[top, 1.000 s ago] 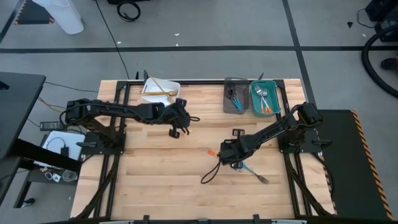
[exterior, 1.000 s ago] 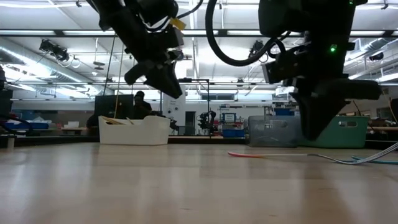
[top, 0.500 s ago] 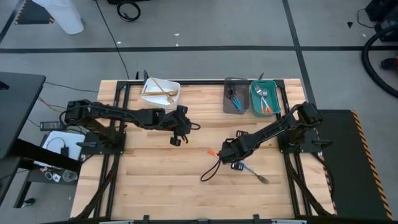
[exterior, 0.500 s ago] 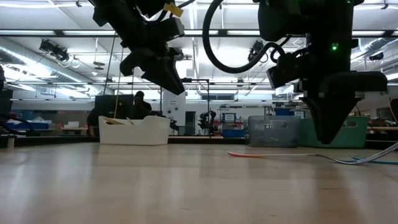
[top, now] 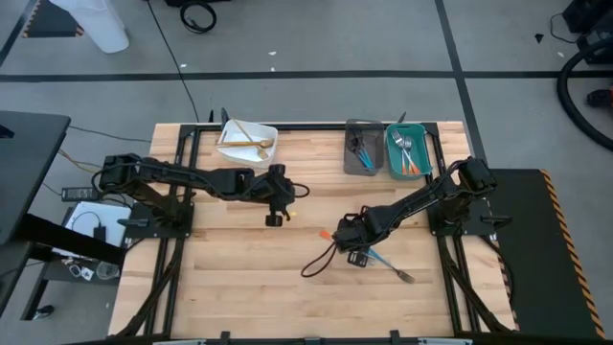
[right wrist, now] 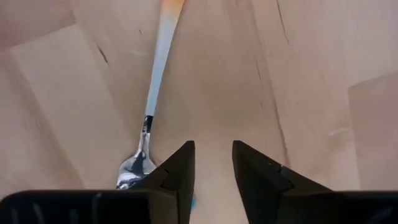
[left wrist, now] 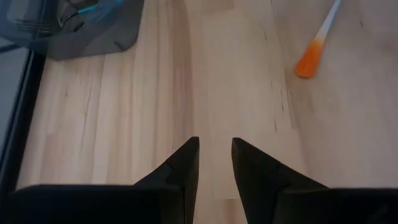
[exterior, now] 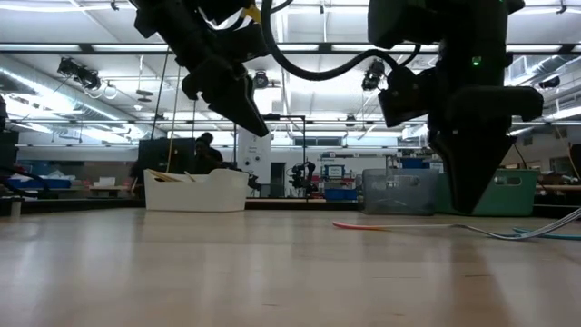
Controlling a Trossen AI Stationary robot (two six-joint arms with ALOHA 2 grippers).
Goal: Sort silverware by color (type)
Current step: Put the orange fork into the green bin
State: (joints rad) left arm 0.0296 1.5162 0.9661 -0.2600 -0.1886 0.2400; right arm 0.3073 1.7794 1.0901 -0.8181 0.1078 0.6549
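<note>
An orange-handled utensil (top: 327, 235) lies flat on the table's middle; its orange tip (left wrist: 305, 65) shows in the left wrist view. A blue-handled fork (top: 390, 267) lies flat to its right. My right gripper (top: 349, 241) hovers over these two, open narrowly, pointing down; the utensil's metal head (right wrist: 133, 168) shows just beside its fingers. My left gripper (top: 274, 203) hangs above bare wood left of centre, open narrowly and empty. Gold utensils lie in the white bin (top: 230, 136), blue-handled ones in the grey bin (top: 350, 158), orange-handled ones in the teal bin (top: 422, 158).
The three bins stand along the table's far edge: white on the left, grey and teal (exterior: 508, 193) side by side on the right. A black cable (top: 319, 265) loops from my right arm over the wood. Bare wood stretches across the near half. A person shows far behind the table (exterior: 203, 153).
My left gripper has drawn away from the white bin toward the table's near edge and now slants down over bare wood. My right gripper has shifted a little toward the table's near edge over the orange-handled utensil. The utensils have stayed put.
</note>
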